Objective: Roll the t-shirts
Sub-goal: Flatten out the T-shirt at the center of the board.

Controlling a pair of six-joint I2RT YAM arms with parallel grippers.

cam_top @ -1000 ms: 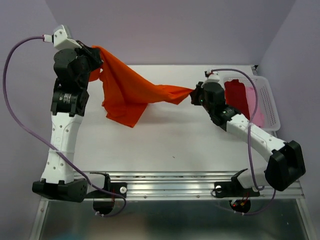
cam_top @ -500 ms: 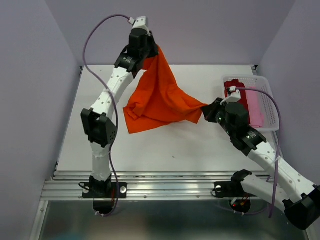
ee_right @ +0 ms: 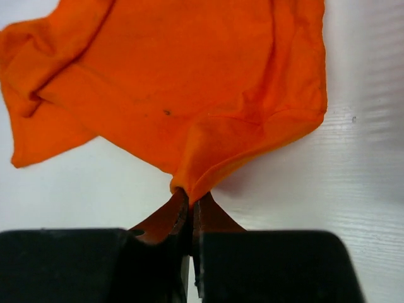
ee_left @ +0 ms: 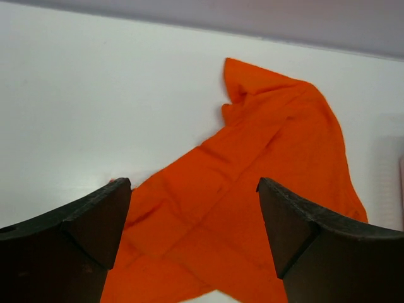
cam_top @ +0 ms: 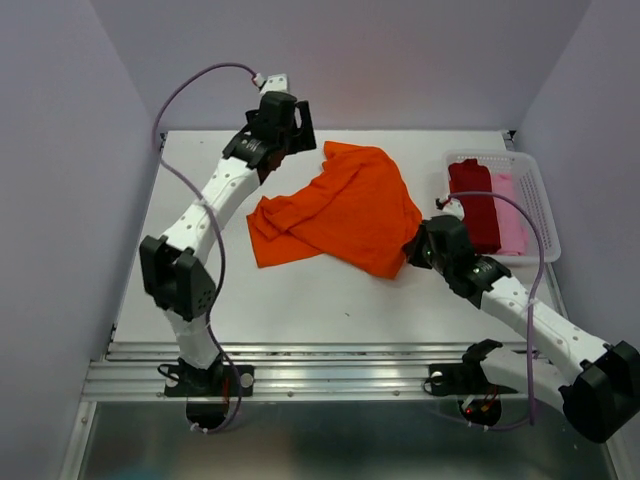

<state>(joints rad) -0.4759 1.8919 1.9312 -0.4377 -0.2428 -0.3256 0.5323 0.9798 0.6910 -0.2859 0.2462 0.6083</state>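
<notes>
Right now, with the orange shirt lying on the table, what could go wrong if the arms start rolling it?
The orange t-shirt lies crumpled, with folds over itself; rolling it like this would likely give a lumpy bundle. The right claw is shut on only a small pinch of its edge while the left claw is open and holds nothing, so a pull may drag the whole shirt or slip off.

Rumpled orange t-shirt [cam_top: 345, 210] on table [cam_top: 300, 290]; dark red roll [cam_top: 475, 200], pink roll [cam_top: 512, 218] in basket [cam_top: 541, 212]

1 orange t-shirt [cam_top: 345, 205], 2 rolled t-shirts [cam_top: 474, 200], 1 basket [cam_top: 545, 213], 2 arms [cam_top: 215, 200] [cam_top: 520, 300].
</notes>
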